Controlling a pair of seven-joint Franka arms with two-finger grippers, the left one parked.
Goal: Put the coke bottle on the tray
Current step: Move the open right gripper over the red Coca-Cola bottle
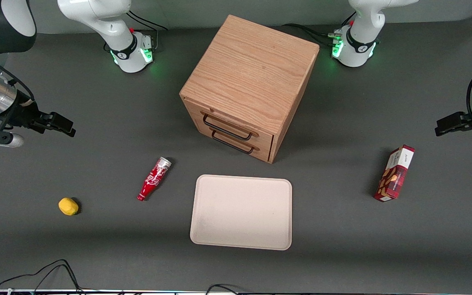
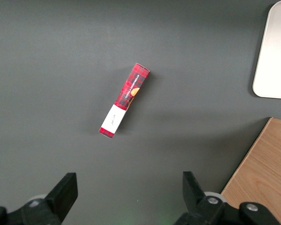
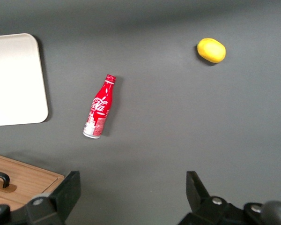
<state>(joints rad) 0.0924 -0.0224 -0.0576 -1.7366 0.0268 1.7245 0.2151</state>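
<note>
We see a dark grey counter (image 1: 342, 246) carrying a wooden drawer cabinet (image 1: 250, 84), the tray (image 1: 242, 212), the coke bottle (image 1: 153, 179) lying flat, a lemon (image 1: 68, 206), and a snack box (image 1: 394, 173); the claw (image 3: 131, 192) hangs open above the counter.

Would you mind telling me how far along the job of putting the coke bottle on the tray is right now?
Nothing looks done yet. The small red coke bottle with white script lies on its side on the dark grey table, beside the flat pale beige tray and apart from it. The tray is empty. The right arm's gripper is open, holds nothing and hangs above the table near the bottle. Grasping, carrying and placing remain.
</note>
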